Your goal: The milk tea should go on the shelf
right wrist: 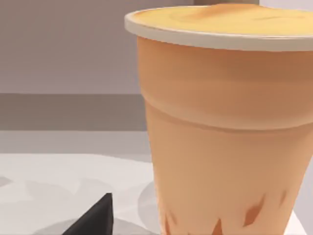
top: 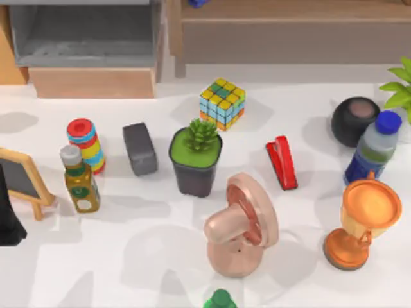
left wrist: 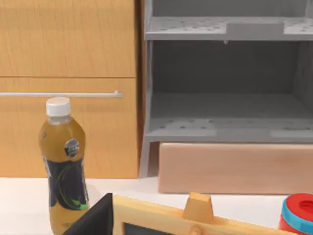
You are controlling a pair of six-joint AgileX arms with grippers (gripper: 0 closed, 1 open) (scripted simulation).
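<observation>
The milk tea (right wrist: 220, 132) is a tall orange cup with a pale flat lid. It stands upright on the white table, close in front of the right wrist camera. My right gripper's dark fingertip (right wrist: 95, 220) shows low beside the cup and apart from it. The shelf (top: 289, 32) is the wide light-brown wooden unit along the far edge of the table, right of centre, with an upright post (top: 174, 35) at its left end. At the table's left edge is my left arm (top: 8, 218), and its dark fingertip (left wrist: 93, 220) points towards a small chalkboard (left wrist: 195, 218).
A grey-lined box (top: 87, 38) on a pale wood base stands at the far left. On the table are a puzzle cube (top: 222, 102), potted succulent (top: 196, 160), red stapler (top: 281, 162), grey block (top: 139, 149), copper fan-shaped object (top: 243, 228), bronze trophy (top: 363, 221), blue-capped bottle (top: 374, 147) and yellow bottle (top: 80, 179).
</observation>
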